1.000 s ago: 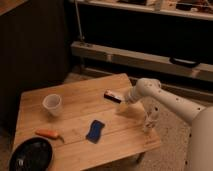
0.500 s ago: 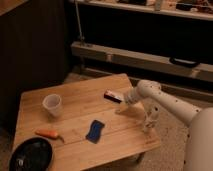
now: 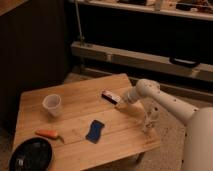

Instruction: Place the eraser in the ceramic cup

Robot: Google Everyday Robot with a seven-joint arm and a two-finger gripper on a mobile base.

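Note:
The eraser (image 3: 108,96), a small dark block with a pale top, lies flat on the wooden table (image 3: 75,117) toward its far right side. My gripper (image 3: 120,104) is low over the table at the eraser's right end, touching or nearly touching it; I cannot tell which. The white arm reaches in from the right. The ceramic cup (image 3: 52,105), white and tapered, stands upright on the left part of the table, well away from the gripper.
A blue pad (image 3: 95,130) lies near the table's middle front. An orange carrot (image 3: 47,133) and a black round plate (image 3: 30,155) sit at the front left. A small clear bottle (image 3: 150,119) stands by the right edge, under the arm.
The gripper has dropped slightly toward the table at the eraser's right end. The eraser has shifted slightly left and turned; the cup and other things have not moved.

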